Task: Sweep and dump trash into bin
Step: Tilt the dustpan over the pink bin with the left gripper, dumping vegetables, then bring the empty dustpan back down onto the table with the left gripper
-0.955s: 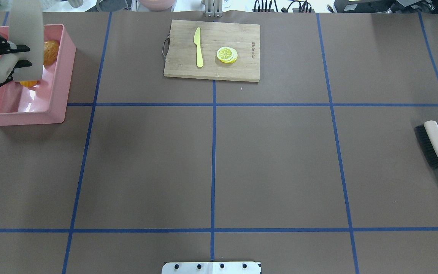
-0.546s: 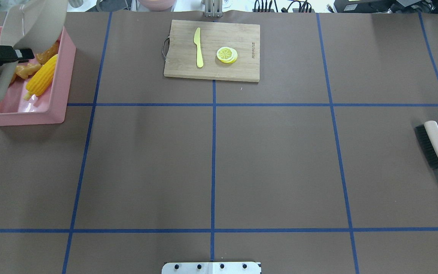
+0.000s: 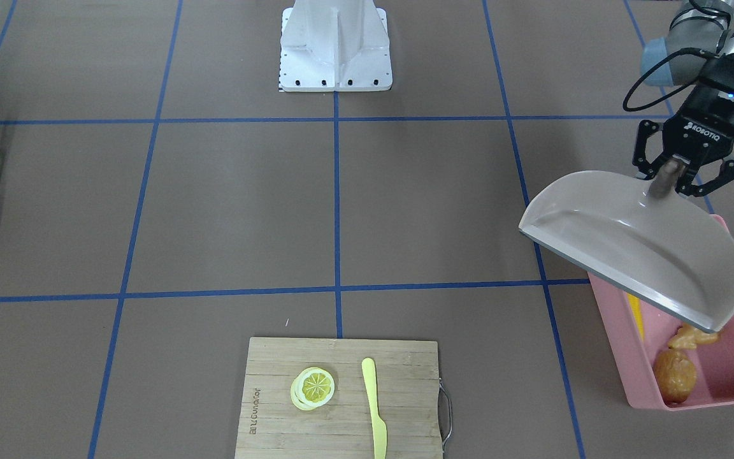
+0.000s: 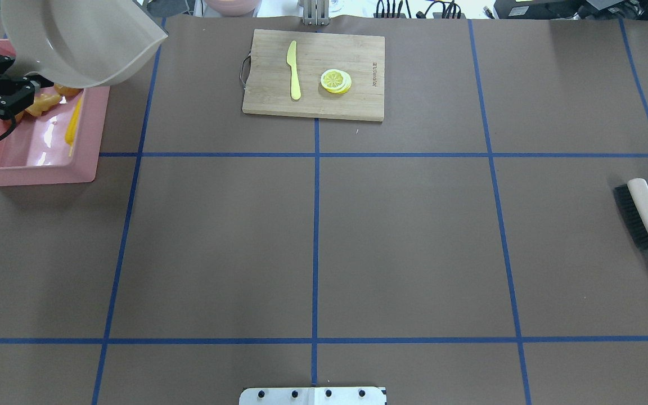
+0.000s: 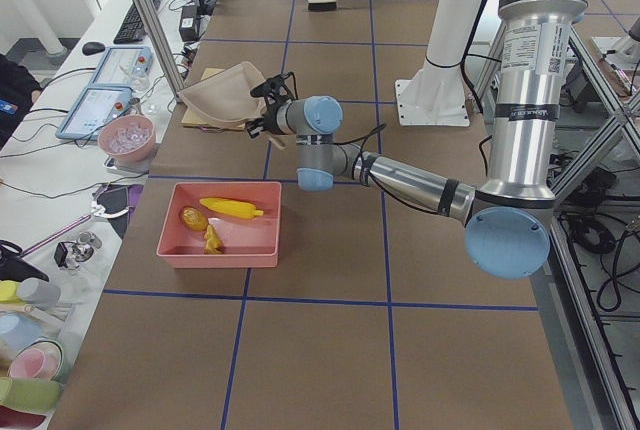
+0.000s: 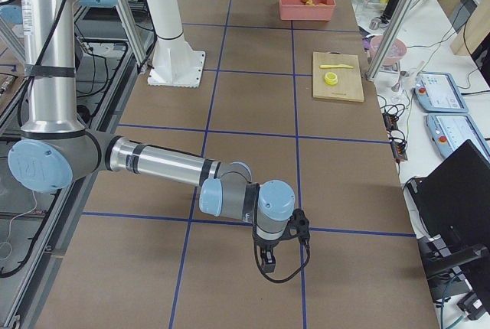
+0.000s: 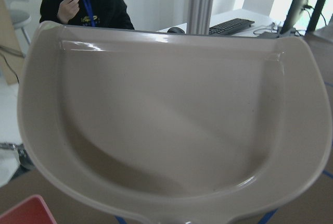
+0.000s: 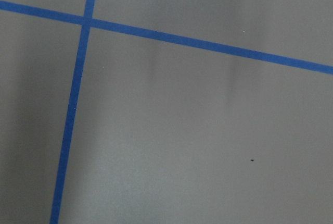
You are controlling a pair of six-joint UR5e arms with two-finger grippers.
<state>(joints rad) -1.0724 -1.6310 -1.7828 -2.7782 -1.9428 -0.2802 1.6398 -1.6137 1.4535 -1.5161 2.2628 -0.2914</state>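
The pink bin [image 4: 31, 169] stands at the table's far left. In it lies the trash: a yellow corn cob [image 5: 230, 207], a tan ginger root [image 5: 212, 240] and a brown-orange potato [image 5: 193, 218]. The front-facing view shows the potato [image 3: 676, 376] and ginger [image 3: 695, 336] in the bin [image 3: 711, 398]. My left gripper [image 3: 666, 175] is shut on the handle of the beige dustpan [image 3: 634, 248]. The pan hangs over the bin's inner edge, and the left wrist view shows the dustpan [image 7: 171, 114] with nothing in it. My right gripper [image 6: 268, 260] hangs low over bare table; it is open and empty.
A wooden cutting board [image 4: 313, 73] with a yellow knife [image 4: 293, 70] and a lemon slice [image 4: 336, 81] lies at the far middle. A hand brush [image 4: 644, 216] rests at the right edge. A person sits beyond the table's far side.
The dustpan has swung from upright over the bin to lifted and turned inward toward the table. The corn, ginger and potato are still lying in the bin.
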